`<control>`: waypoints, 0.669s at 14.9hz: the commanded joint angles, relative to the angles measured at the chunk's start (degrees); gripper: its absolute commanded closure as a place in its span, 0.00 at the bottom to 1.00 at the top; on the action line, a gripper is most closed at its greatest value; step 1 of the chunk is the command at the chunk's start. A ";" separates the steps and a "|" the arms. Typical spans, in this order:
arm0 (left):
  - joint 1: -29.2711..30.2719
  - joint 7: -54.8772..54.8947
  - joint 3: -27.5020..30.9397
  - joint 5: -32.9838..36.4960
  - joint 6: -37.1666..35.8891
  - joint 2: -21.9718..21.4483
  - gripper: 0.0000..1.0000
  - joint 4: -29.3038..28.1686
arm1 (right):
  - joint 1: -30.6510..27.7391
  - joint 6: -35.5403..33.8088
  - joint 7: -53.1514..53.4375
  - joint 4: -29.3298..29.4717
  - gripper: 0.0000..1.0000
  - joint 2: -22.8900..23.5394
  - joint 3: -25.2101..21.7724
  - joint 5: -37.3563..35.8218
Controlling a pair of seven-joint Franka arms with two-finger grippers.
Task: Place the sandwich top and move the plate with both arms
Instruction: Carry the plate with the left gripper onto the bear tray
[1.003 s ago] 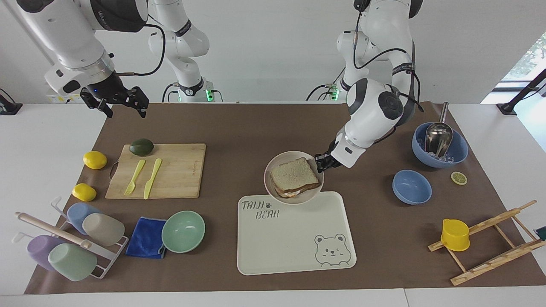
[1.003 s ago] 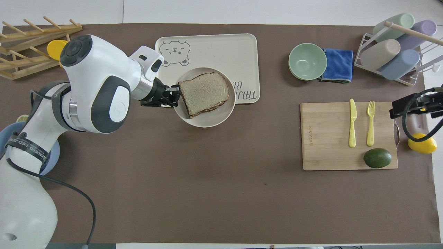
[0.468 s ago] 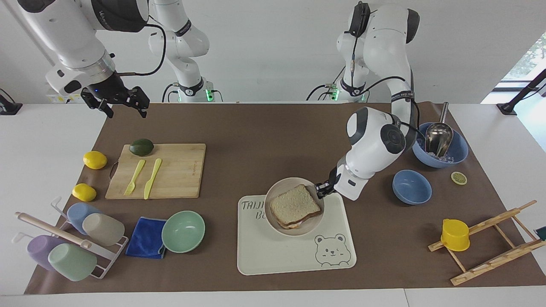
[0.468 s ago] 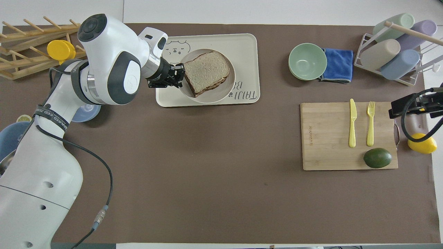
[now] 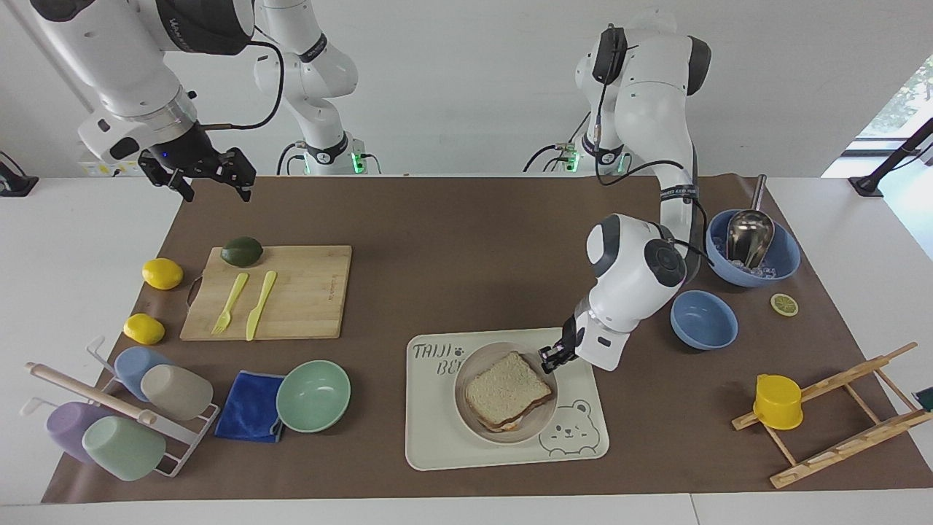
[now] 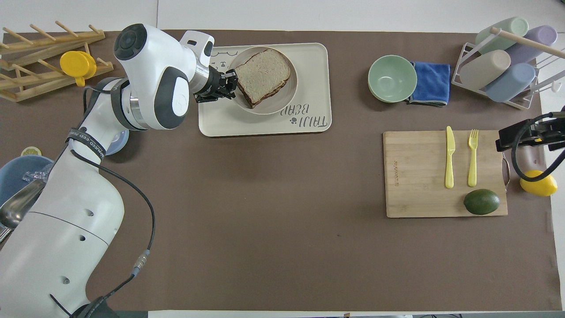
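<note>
Brown matting (image 5: 452,240) covers the worktop in front of a plain white wall. On the cream bear tray (image 5: 444,445), which lies near the worktop edge farthest from the robots, sits the plate (image 5: 466,408), and the sandwich top (image 5: 506,388) lies flat on the stacked sandwich in that plate. The left gripper (image 5: 552,356) reaches down to the plate's rim on the side toward the left arm's end of the worktop; its jaws are pinched closed on that rim, so the bread lies just beside the fingertips, not between them. In the overhead view the left gripper (image 6: 227,84) meets the plate (image 6: 282,104) at the same edge, beside a corner of the sandwich top (image 6: 264,75). The right gripper (image 5: 211,179) waits in the air over the worktop at the right arm's end, near the cutting board's handle, jaws spread wide and holding nothing.
</note>
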 commanded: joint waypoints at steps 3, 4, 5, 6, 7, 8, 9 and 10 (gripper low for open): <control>-1.28 -0.71 0.40 -0.38 9.33 -2.46 1.00 -7.90 | 0.03 0.53 -0.13 -0.49 0.00 -0.46 0.22 -0.77; -1.28 -0.71 0.40 -0.38 9.42 -2.55 1.00 -7.99 | 0.03 0.53 -0.13 -0.49 0.00 -0.46 0.22 -0.77; -1.28 -0.63 0.40 -0.29 9.42 -2.55 1.00 -8.17 | 0.03 0.53 -0.13 -0.49 0.00 -0.46 0.22 -0.77; -1.28 -0.54 0.66 -0.29 9.33 -2.73 1.00 -8.69 | -0.06 0.53 -0.22 -0.49 0.00 -0.46 0.22 -0.77; -1.19 -0.10 0.66 -0.20 8.99 -2.99 0.89 -8.96 | 0.03 0.53 -0.22 -0.49 0.00 -0.46 0.22 -0.77; -1.19 0.16 0.66 -0.11 8.98 -3.08 0.39 -9.31 | 0.03 0.53 -0.22 -0.58 0.00 -0.46 0.22 -0.77; -1.19 0.34 0.66 0.76 8.63 -3.17 0.00 -9.22 | 0.03 0.53 -0.22 -0.49 0.00 -0.46 0.22 -0.77; -1.19 0.34 0.66 1.55 8.20 -3.34 0.00 -9.22 | 0.03 0.53 -0.31 -0.49 0.00 -0.46 0.22 -0.77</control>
